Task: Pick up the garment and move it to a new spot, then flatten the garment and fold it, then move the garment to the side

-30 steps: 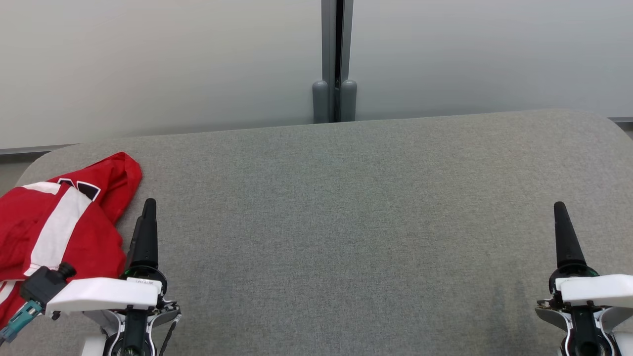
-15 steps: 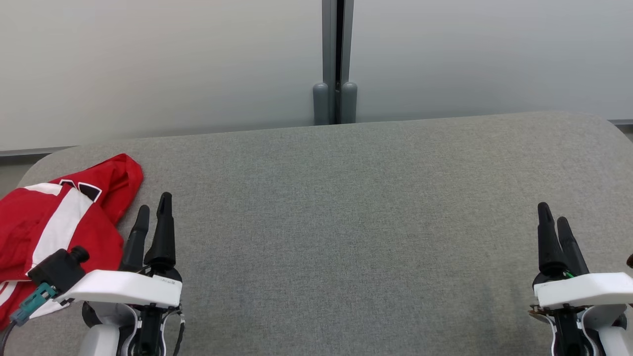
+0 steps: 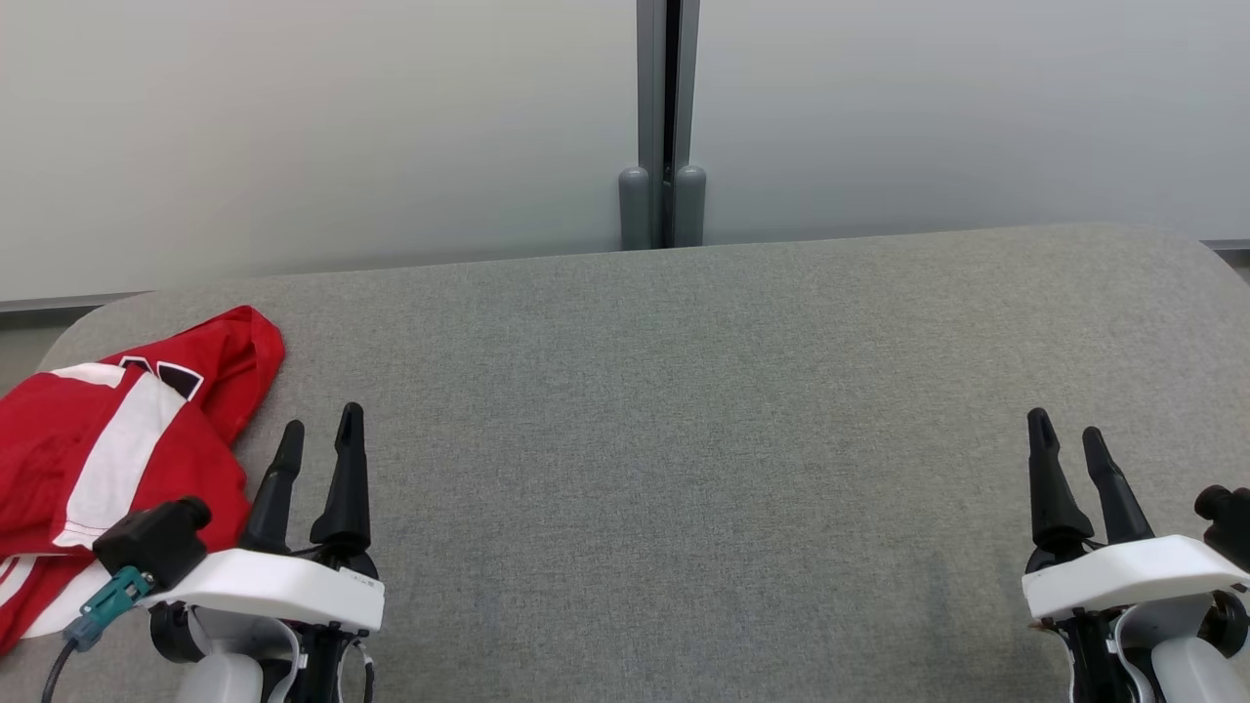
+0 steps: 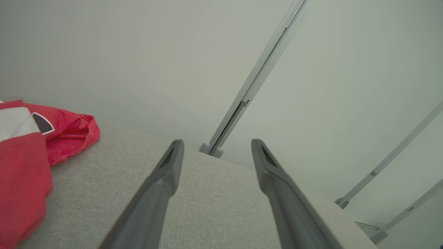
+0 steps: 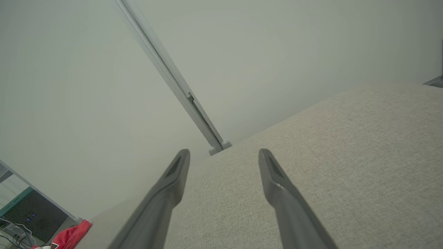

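Two grippers are over a grey fabric-covered table [image 3: 684, 439]: the left gripper [image 3: 321, 418] at the near left and the right gripper [image 3: 1064, 422] at the near right. Each has its long dark fingers spread apart with nothing between them. A crumpled red cloth garment [image 3: 117, 439] with a white stripe lies at the table's left end, just left of the left gripper's fingers. The cloth does not touch them. It is well apart from the right gripper's fingers.
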Available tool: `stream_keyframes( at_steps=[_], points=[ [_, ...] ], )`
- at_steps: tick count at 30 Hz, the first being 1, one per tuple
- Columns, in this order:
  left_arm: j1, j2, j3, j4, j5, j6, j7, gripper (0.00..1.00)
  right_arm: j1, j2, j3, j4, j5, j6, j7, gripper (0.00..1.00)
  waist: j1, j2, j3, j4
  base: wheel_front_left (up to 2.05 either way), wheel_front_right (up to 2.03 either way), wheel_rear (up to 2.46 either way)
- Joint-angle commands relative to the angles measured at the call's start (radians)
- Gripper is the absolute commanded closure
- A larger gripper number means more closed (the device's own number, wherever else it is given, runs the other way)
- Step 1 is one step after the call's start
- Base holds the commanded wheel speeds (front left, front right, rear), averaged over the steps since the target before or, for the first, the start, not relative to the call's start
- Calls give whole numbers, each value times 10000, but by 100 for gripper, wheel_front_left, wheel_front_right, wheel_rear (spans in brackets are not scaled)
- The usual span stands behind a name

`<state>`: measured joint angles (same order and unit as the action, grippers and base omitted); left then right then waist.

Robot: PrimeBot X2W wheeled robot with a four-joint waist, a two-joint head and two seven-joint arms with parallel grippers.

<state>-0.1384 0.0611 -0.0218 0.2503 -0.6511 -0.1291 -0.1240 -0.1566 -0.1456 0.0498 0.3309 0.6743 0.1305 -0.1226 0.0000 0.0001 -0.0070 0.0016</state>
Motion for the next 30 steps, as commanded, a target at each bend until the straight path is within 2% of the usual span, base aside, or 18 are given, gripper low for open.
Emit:
stream_keyframes(
  at_steps=[1,19,30],
  points=[
    [-46,58,-12,-44,314,23,-70,0,-247,-112,58,-2,-286,2,-89,0,0,-1,-3,2,0,0,0],
    [197,17,182,748,2311,367,-537,0,-263,-169,412,474,-2247,3,-562,0,0,-1,-52,-1,0,0,0],
    [156,2,267,1056,3344,472,-791,0,-246,-246,692,584,-3055,3,-812,0,0,-1,-80,14,0,0,0]
  ],
)
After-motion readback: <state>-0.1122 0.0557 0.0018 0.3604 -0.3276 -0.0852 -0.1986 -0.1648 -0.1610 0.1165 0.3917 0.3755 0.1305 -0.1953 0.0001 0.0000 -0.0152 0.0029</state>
